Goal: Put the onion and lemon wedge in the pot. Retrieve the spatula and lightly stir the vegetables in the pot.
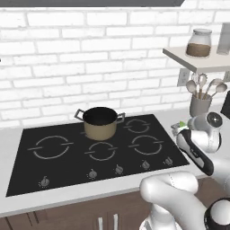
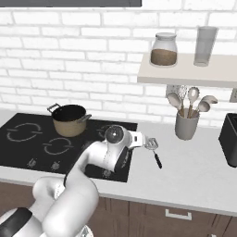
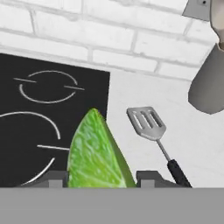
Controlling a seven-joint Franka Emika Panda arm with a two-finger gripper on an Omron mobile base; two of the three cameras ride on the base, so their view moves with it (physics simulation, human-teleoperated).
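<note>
My gripper is shut on the lemon wedge, a bright green wedge that stands between the two fingertips. Seen from the left base, a bit of the green wedge shows at the gripper, over the counter just right of the stove. On the white counter just right of the gripper lies the spatula, grey slotted head toward the wall and black handle toward me. The tan pot stands at the back middle of the stove, well left of the gripper. Its dark inside shows nothing; the onion is hidden.
A grey utensil cup with spoons and ladles stands by the wall right of the spatula. Above it a shelf carries a jar and a glass. A dark appliance sits at the far right. The black stove spreads left.
</note>
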